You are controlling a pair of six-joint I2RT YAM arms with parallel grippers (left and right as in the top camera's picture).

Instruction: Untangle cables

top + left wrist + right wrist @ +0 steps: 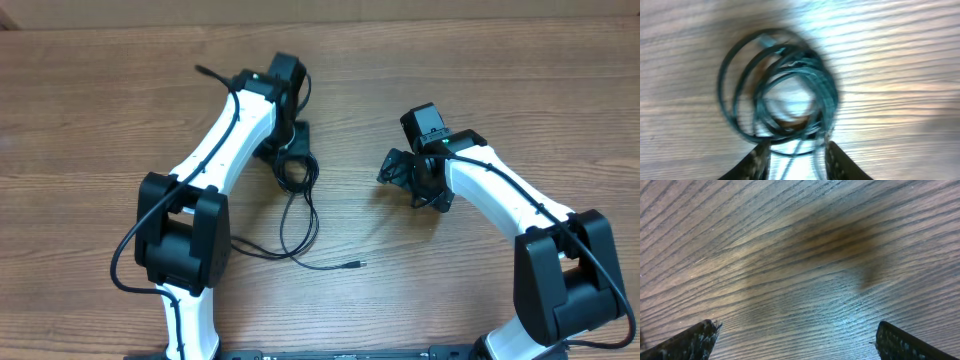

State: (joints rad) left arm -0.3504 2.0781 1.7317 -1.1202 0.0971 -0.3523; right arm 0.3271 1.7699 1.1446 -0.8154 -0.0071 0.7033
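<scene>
The coiled cables (824, 95) lie on the counter (900, 60) just ahead of the partly spread left fingers (756, 162), loose strands running back between them, while the wide-spread right fingers (687, 342) hang well apart to the side.

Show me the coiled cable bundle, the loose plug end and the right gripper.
coiled cable bundle (826, 92), left wrist view, right side of the loops
loose plug end (355, 265), overhead view, on the tip
right gripper (797, 342), right wrist view, midway between its fingertips

No writing can be read — none anywhere.
</scene>
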